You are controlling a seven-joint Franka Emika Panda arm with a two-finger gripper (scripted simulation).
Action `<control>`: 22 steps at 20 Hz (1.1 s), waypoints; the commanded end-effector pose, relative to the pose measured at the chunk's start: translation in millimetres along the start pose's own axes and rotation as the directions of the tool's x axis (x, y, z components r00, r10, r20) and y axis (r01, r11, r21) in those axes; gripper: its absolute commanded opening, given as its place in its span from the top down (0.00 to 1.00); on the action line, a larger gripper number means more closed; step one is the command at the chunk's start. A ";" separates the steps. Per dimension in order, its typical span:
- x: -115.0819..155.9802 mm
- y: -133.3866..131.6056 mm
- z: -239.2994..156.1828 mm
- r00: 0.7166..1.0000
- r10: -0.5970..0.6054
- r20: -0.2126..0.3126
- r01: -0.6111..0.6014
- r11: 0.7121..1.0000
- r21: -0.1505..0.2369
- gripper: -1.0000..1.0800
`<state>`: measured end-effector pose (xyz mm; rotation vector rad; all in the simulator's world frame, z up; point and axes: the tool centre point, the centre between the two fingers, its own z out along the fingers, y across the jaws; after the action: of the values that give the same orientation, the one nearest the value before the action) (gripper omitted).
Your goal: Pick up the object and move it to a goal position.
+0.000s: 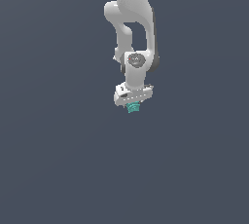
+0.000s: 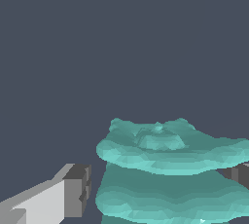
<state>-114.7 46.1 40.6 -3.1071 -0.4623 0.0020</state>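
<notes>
The object point(image 1: 133, 107) is a small teal ridged piece that sits directly under the white gripper point(image 1: 133, 105) in the exterior view. In the wrist view the object point(image 2: 170, 169) fills the space between the two fingers. One grey-tipped finger point(image 2: 75, 191) is beside it and the other finger point(image 2: 240, 173) shows just at the frame's edge. The fingers stand close against the object's sides, so the gripper is shut on the object. The white arm point(image 1: 133, 23) rises straight above it.
A plain dark grey-blue surface point(image 1: 58, 159) surrounds the arm in both views. No other objects, containers or edges show.
</notes>
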 end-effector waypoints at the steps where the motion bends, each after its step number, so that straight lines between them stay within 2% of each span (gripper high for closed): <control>1: 0.4 0.1 1.3 1.000 0.000 -0.001 0.000 1.000 0.000 1.00; 14: 1.8 1.3 0.1 1.000 0.001 -0.002 -0.001 1.000 -0.001 1.00; 22: 21.7 11.6 -2.8 1.000 0.001 -0.002 -0.001 1.000 -0.001 1.00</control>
<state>-96.2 42.4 42.5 -3.1078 -0.4617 -0.0001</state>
